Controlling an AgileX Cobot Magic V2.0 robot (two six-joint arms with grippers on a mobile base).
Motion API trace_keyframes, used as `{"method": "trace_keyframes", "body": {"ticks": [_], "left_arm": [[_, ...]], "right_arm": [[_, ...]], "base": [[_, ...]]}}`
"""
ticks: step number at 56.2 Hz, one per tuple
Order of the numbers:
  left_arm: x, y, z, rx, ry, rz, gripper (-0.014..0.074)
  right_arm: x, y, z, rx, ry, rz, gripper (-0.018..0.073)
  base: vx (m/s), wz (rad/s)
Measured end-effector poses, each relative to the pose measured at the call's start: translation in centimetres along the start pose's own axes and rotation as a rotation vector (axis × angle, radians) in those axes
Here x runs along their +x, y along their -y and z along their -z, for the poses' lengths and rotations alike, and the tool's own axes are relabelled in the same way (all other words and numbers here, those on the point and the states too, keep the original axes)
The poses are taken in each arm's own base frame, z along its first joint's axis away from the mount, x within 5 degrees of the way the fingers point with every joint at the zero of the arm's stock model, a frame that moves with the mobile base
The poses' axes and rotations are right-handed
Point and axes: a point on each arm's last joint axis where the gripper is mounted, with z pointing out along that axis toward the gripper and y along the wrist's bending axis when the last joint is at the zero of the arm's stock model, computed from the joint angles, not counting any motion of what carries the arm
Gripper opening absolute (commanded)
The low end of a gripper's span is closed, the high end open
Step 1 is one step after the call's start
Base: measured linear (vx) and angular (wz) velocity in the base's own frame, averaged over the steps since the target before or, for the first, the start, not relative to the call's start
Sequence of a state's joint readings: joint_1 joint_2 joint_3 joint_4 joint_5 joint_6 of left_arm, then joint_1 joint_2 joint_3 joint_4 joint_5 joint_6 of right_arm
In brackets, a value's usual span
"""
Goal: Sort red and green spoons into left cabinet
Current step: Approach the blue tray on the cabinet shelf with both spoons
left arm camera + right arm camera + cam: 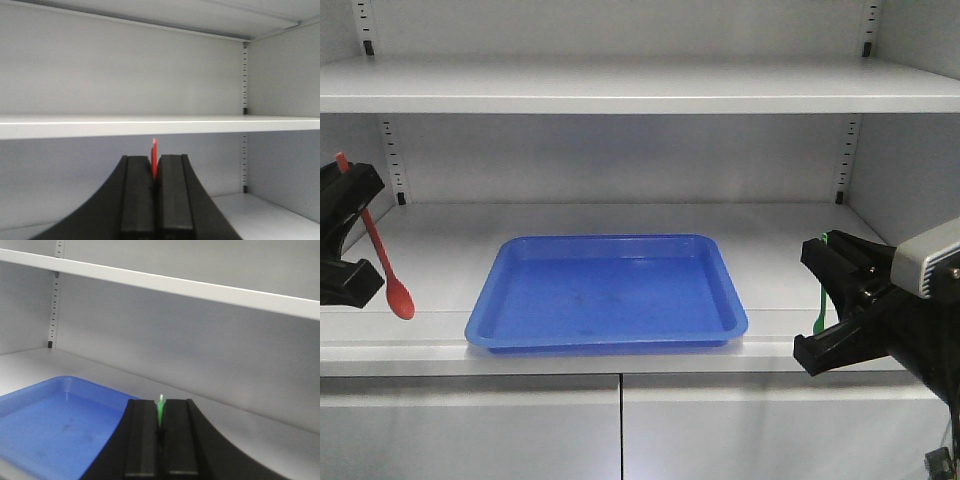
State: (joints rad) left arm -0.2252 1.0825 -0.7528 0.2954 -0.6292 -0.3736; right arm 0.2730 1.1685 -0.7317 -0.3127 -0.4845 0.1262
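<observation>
Front view: the left end effector (358,232) is clamped on the red spoon (382,255), bowl hanging down, above the left cabinet's (620,85) lower shelf (440,250). The right end effector (830,300) grips the green spoon (819,312), right of the blue tray (605,343).

Left wrist view: 2 fingers (137,195) pinch the red handle (154,157).

Right wrist view: 2 fingers (142,440) are closed on the green handle (160,410), beside the tray (50,415).

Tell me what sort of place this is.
Probably a robotics test setup: a light grey cabinet with wide flat shelves and slotted rails, a shallow blue plastic tray on one shelf, the black left gripper holding a thin red plastic spoon, the right gripper a thin green plastic spoon.
</observation>
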Motion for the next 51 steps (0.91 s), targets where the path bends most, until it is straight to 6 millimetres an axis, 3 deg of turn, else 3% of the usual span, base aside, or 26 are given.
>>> {"method": "trace_keyframes", "body": {"ticks": [51], "left_arm": [[0.00,0.00,0.00,0.000,0.000,0.000,-0.0006]], "right_arm": [[0.00,0.00,0.00,0.000,0.000,0.000,-0.0009]], "base": [[0.17,0.02]]}}
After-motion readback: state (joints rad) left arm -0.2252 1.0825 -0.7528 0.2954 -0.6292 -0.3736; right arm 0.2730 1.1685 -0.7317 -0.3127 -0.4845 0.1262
